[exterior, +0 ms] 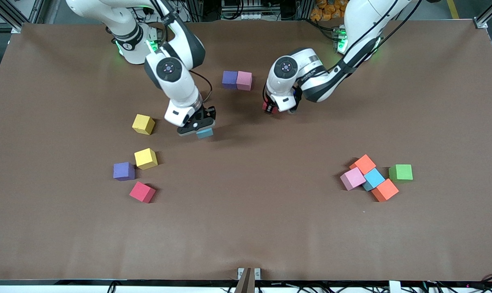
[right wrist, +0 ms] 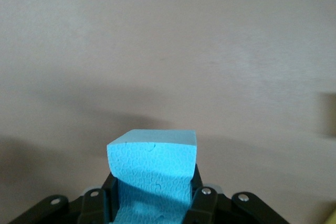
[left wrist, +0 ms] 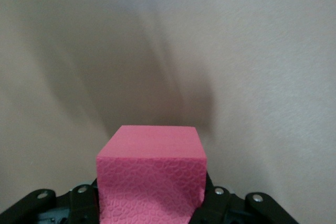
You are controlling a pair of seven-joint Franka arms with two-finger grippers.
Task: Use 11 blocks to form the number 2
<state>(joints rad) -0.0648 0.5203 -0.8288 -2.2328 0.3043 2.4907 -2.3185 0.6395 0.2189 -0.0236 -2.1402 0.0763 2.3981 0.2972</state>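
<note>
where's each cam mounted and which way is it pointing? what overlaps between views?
Front view: high across the table, facing both arms' bases; sees all loose blocks, the purple-pink pair, both arms.
Left wrist view: on the left arm's wrist, looking past the left claw shut on a red block; table only.
Right wrist view: on the right wrist; right claw shut on a blue block.
Shared: the front view shows both held blocks.
</note>
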